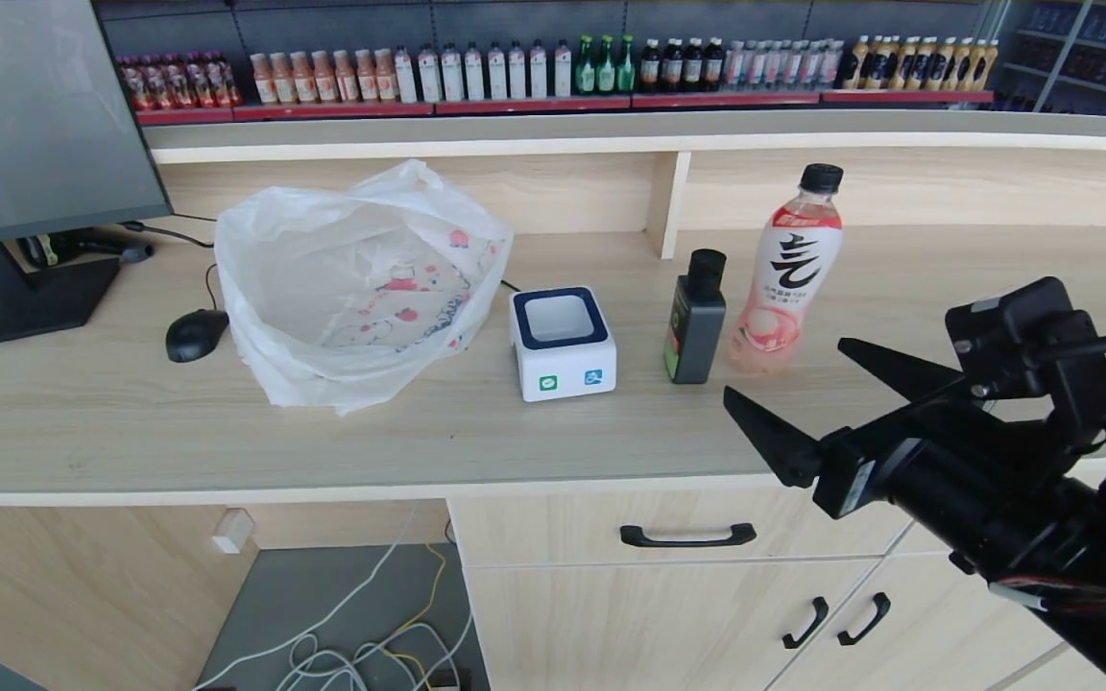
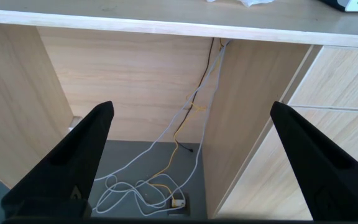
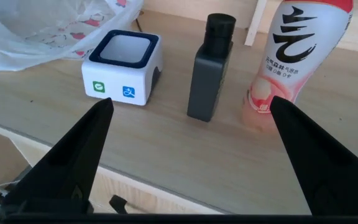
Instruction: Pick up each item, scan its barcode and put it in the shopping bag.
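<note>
Since both items stand upright on the pale wood table (image 1: 131, 413), long axes vertical, you should plan a side-on grasp, not one from above. The right tool (image 1: 783, 367) hovers over the table's front edge, fingers spread wide and holding nothing. It points toward the dark flat-sided plastic bottle with a black cap (image 1: 695, 321), which lies ahead of it and a little to the robot's left. In the right wrist view this bottle falls roughly between the two fingers. The clear drink bottle with a pink label and black cap (image 1: 793, 274) stands just beside the dark one, on its right and slightly farther back; whether they touch cannot be told. The left tool (image 2: 191, 106), also spread and empty, sits in front of the table edge, a little above table-top height, facing the open bay with loose cables (image 2: 166, 186). The right arm is therefore judged the nearer. The white cube scanner with a dark blue rim (image 1: 563, 344) stands near the dark bottle on its left. The translucent white plastic shopping bag (image 1: 361, 278) sits just beyond, mouth open upward. Neither item is scanned or bagged yet. Also present: a black mouse (image 1: 196, 334), a dark monitor (image 1: 35, 106) and a back shelf of drinks (image 1: 553, 72).
</note>
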Controlling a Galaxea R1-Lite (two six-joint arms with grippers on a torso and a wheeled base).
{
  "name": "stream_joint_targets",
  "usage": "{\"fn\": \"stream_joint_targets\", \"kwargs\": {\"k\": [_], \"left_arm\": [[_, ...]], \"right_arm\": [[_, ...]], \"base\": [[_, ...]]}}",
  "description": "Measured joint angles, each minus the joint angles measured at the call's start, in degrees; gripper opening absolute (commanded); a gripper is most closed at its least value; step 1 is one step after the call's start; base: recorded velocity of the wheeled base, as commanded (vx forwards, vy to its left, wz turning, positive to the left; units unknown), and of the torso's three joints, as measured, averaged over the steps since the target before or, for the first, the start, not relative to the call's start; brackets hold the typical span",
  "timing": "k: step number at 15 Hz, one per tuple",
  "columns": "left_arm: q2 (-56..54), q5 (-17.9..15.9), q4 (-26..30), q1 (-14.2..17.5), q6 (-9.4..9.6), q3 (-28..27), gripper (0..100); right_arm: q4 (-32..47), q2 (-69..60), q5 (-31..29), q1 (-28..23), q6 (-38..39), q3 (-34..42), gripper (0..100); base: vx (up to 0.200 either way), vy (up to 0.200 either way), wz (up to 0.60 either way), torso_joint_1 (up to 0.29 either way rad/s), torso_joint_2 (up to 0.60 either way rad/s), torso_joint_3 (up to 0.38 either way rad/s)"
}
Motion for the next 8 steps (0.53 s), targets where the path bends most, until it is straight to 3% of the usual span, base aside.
{"fn": "stream_joint_targets", "kwargs": {"k": [4,8], "left_arm": [[0.0,0.0,0.0,0.0,0.0,0.0,100],[0.0,0.0,0.0,0.05,0.0,0.0,100]], "right_arm": [[-9.25,5.22,-5.07,0.82,0.24,-0.37,100],[-11.25,7.74,-5.4,0.83,0.28,-0.09,100]], "base": [[0.0,0.0,0.0,0.0,0.0,0.0],[0.0,0.0,0.0,0.0,0.0,0.0]]}}
